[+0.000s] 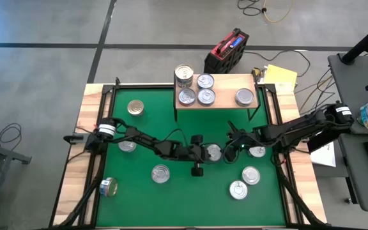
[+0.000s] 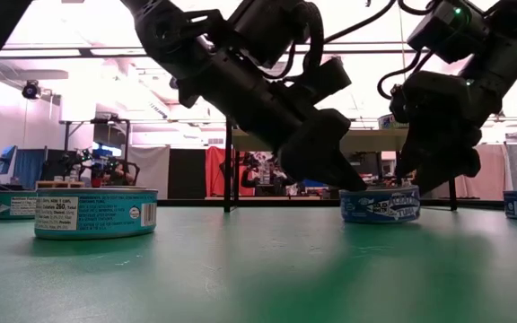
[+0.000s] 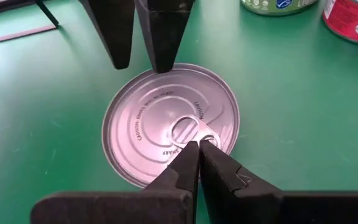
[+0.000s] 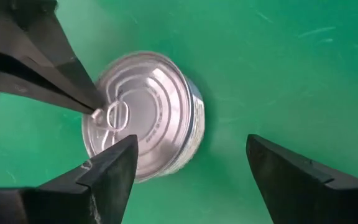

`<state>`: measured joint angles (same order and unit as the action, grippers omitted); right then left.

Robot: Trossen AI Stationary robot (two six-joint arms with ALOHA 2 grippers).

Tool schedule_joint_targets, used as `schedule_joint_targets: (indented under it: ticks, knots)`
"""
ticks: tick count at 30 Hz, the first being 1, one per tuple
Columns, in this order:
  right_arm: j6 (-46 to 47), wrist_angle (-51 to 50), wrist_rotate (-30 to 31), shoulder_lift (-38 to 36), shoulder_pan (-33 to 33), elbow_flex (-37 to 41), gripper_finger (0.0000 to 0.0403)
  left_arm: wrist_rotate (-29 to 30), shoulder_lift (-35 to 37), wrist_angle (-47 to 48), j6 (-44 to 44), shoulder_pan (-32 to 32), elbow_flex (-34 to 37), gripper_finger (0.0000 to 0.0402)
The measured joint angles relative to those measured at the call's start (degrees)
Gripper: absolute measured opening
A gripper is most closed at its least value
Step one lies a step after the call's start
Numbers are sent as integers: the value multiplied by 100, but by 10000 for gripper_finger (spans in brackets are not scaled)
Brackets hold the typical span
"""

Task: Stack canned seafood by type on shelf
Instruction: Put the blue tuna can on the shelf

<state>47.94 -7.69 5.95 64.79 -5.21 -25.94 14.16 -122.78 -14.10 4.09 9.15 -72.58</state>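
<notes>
A silver-topped can (image 3: 160, 118) stands upright on the green mat near its middle (image 1: 214, 152). My left gripper (image 3: 199, 145) reaches in from the table's left, shut, with its tips on the lid. My right gripper (image 4: 191, 143) comes from the table's right and stands open beside the can (image 4: 145, 115), most of which lies to one side of the gap between its fingers. The shelf (image 1: 225, 82), a light-wood board at the mat's far edge, carries several cans, one of them stacked on another (image 1: 184, 75). My left gripper rests its shut fingertips on the can's pull tab (image 3: 194, 132), near the rim of the lid, slanting down from the table's left. I cannot tell whether they pinch the tab or only press on it. The can sits flat on the mat. My right gripper has one finger (image 4: 114, 168) in front of the can's rim, and I cannot tell whether it touches.
Several loose cans lie about the mat: one just right of the right gripper (image 1: 257, 151), two at the near right (image 1: 251, 175), others to the left (image 1: 161, 173) (image 1: 127, 145) (image 1: 135, 107) and one on its side (image 1: 109, 186). A wooden border (image 1: 85, 160) frames the mat.
</notes>
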Motion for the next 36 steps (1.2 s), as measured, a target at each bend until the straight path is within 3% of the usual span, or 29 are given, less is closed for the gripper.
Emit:
schedule_joint_targets:
  ticks: [6,28,36]
  knots:
    - [85,476,-182,1,1,191,296,13,0,-439,-35,44,245,0]
    - [358,1856,-252,13,0,854,312,36,-13,-545,-16,154,276,0]
    - [454,2630,-344,501,-15,1010,308,30,-17,-606,-56,157,291,0]
